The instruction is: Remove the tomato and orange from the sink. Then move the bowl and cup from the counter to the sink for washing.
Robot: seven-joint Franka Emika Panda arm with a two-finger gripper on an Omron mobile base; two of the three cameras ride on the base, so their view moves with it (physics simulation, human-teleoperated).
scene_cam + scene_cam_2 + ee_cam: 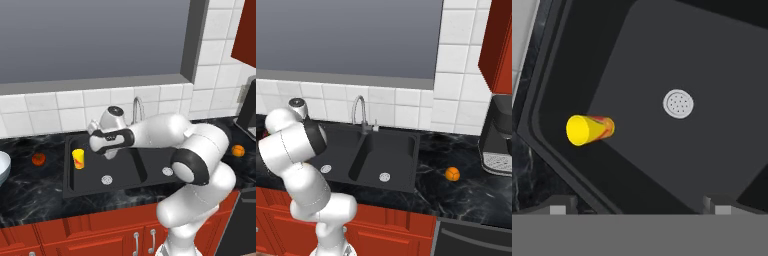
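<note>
While the gripper [106, 151] hangs over the left basin of the sink [70, 187], its jaws stand wide apart and hold nothing. Standing upright in that basin near its left wall, the cup [78, 158] is just to the gripper's left, apart from the fingers.

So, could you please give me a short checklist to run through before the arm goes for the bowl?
1. Dark red tomato out of the black double-basin sink, on the counter: ok.
2. Bright orange ball out, on the counter right of the sink: ok.
3. Small yellow cup upright in the left basin: ok.
4. Claw open, holding nothing: ok.
5. Pale bluish-white bowl in the sink: not ok; it sits on the counter at far left.
</note>
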